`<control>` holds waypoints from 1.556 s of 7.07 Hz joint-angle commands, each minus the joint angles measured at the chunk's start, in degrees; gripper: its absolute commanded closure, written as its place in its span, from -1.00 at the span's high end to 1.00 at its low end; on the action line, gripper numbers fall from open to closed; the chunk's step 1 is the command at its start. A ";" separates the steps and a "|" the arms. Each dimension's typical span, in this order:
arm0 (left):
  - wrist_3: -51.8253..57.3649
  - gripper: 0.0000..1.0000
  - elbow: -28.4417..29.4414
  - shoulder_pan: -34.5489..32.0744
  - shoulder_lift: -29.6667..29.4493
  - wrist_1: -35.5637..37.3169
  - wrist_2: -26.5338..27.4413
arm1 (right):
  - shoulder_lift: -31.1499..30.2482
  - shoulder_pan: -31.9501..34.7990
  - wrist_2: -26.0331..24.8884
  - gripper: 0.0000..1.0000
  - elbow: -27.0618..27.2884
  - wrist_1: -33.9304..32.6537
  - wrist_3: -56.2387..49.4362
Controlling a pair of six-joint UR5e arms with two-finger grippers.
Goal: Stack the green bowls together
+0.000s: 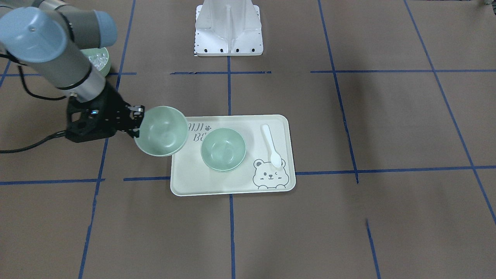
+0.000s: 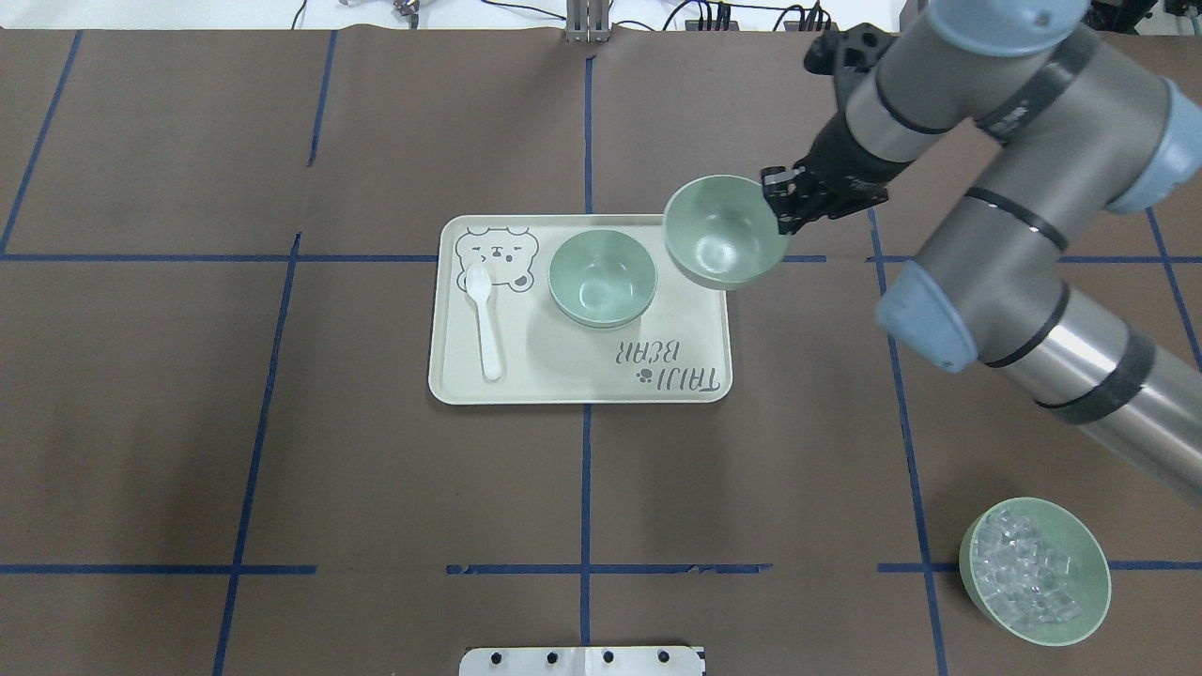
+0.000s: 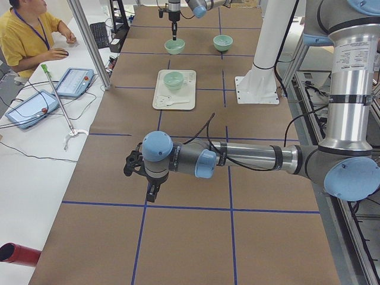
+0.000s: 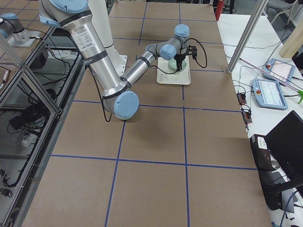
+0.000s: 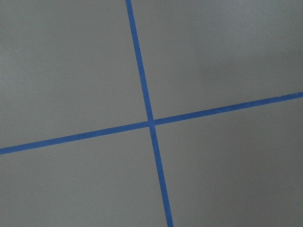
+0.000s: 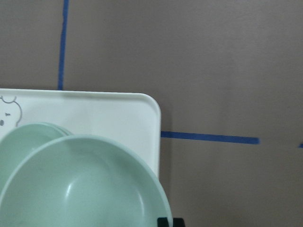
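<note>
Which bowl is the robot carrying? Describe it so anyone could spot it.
Find the cream tray with the bear drawing mid-table. Over its lettered corner, the right gripper pinches a green bowl by the rim. Unlike the stacked bowls on the tray and the bowl of clear cubes, it hangs in the air.

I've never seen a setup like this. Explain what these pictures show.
These are two robot arms at a table covered in brown paper with blue tape lines. Four pictures come from fixed cameras: one facing the robot, one above and behind it, and one at each end of the table. The other two come from cameras on the wrists. The right tool grips a green bowl by its rim, held over a corner of the tray. On the tray sit nested green bowls, apparently two, and a white spoon. Another bowl holding clear cubes stands apart. The left arm is far off; its camera sees only paper and tape.
</note>
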 commanded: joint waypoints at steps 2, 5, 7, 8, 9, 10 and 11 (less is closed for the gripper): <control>0.04 1.00 -1.07 0.00 0.03 0.00 0.00 | 10.26 -7.21 -7.72 -1.00 -9.52 -0.46 6.59; -0.05 1.00 -1.43 0.00 0.11 0.00 0.00 | 10.35 -9.41 -9.76 -1.00 -14.44 4.88 7.11; 0.04 1.00 -1.52 0.00 0.11 0.00 0.00 | 10.26 -10.65 -11.34 -1.00 -14.63 5.16 7.73; 0.04 1.00 -1.52 0.00 0.11 0.00 0.00 | 10.17 -10.65 -11.44 -1.00 -14.72 5.16 7.74; -0.05 1.00 -1.52 0.00 0.11 0.00 0.00 | 10.08 -10.74 -11.53 -1.00 -14.72 5.16 7.74; 0.04 1.00 -1.52 0.00 0.11 0.00 0.00 | 10.08 -10.65 -11.53 -1.00 -14.72 5.25 7.74; 0.04 1.00 -1.52 0.00 0.11 0.00 0.00 | 10.00 -10.65 -12.75 -1.00 -14.72 5.25 7.74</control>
